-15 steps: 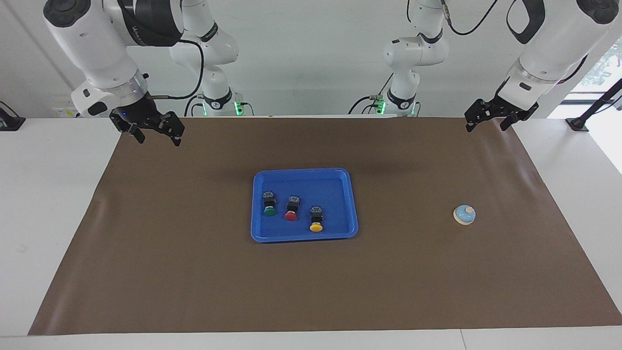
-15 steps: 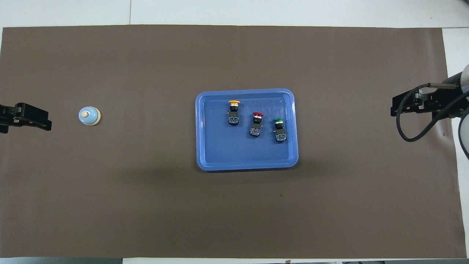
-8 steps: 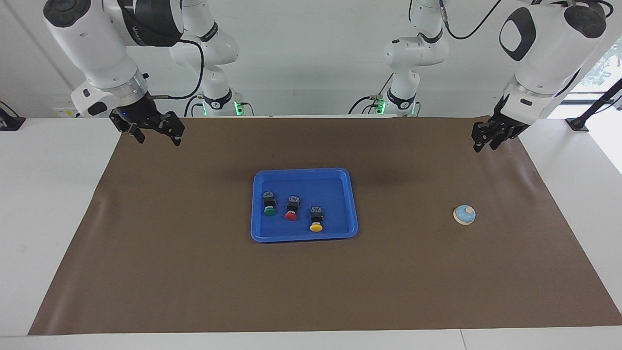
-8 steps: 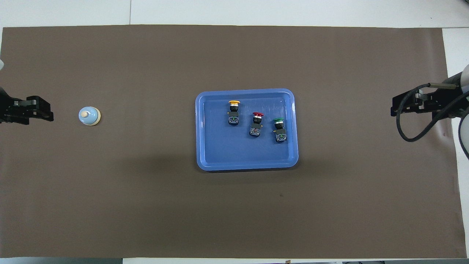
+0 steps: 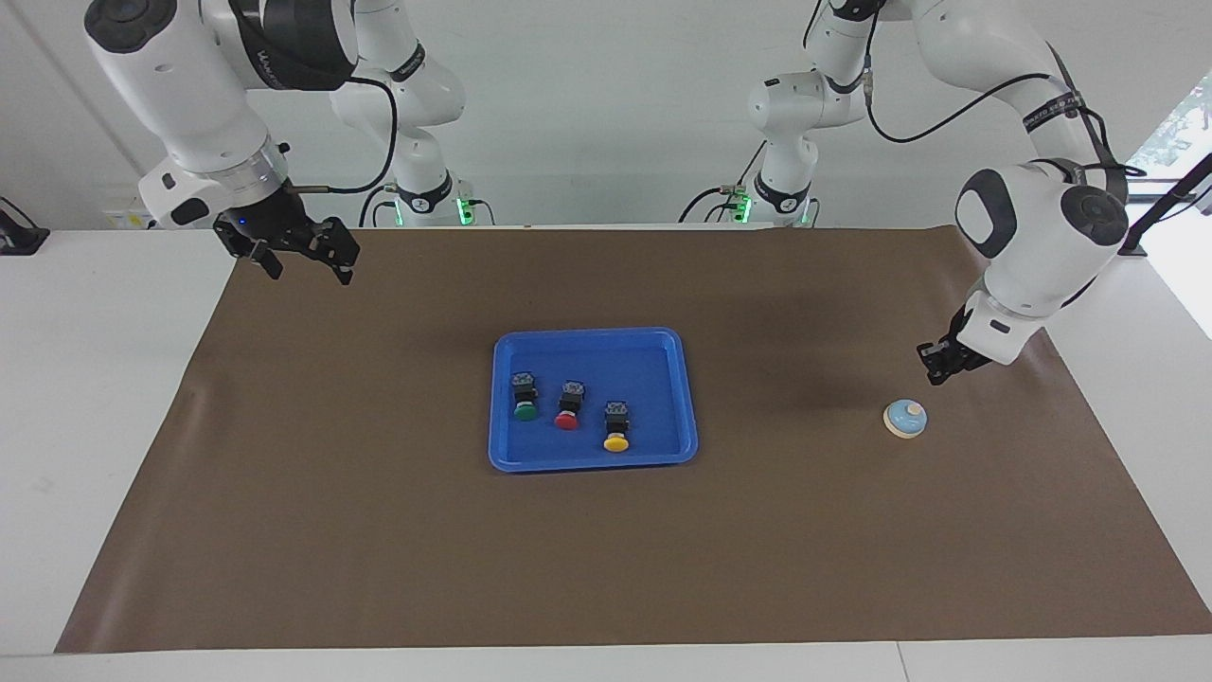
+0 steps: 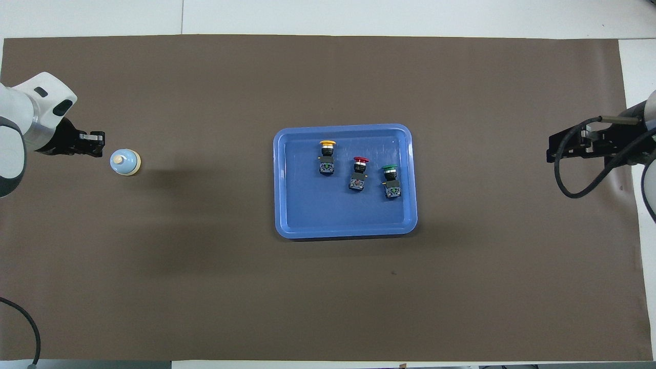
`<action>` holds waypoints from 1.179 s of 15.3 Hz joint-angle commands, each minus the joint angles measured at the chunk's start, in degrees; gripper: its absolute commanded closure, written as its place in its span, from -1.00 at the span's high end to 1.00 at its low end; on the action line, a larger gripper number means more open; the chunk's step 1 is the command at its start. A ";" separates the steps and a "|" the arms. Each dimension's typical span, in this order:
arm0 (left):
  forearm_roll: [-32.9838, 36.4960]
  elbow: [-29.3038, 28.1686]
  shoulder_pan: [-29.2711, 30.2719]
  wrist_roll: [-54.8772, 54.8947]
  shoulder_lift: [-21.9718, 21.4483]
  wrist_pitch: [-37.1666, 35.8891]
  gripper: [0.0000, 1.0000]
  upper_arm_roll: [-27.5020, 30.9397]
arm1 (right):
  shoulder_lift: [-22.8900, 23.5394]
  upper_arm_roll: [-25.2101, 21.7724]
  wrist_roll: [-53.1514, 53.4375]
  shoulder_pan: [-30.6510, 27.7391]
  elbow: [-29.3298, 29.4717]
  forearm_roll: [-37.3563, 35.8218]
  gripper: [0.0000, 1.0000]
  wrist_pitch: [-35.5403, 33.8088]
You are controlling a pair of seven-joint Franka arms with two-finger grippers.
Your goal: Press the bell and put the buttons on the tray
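Left tool (image 5: 939,365) hangs near the small light-blue dome bell (image 5: 905,418) — bell not yet pressed.

Green, red and yellow mushroom-cap buttons (image 5: 567,407) already lie in the bright-blue plastic tray (image 5: 595,338) mid-tabletop. The left tool is shut and empty; the right tool (image 5: 301,254) waits, released. Risk: an off-centre descent could glance the pale orange knob (image 6: 118,160) — sliding the light bell instead of ringing it.

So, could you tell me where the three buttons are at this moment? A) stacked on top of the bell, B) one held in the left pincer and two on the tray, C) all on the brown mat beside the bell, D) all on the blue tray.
D: the green button, red button and yellow button all lie inside the blue tray, apart from the bell.
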 commanded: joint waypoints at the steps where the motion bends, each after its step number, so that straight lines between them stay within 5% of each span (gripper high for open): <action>1: 1.10 -1.96 0.58 0.78 0.36 3.69 -1.00 -0.16 | -0.54 0.61 0.30 -0.79 -0.51 -0.34 1.00 -0.81; 13: 1.36 -6.89 1.37 1.57 4.13 13.36 -1.00 -0.16 | -0.54 0.61 0.30 -0.79 -0.51 -0.34 1.00 -0.81; 18: 1.36 -6.19 1.28 1.66 4.40 12.06 -1.00 -0.08 | -0.54 0.61 0.30 -0.79 -0.51 -0.34 1.00 -0.81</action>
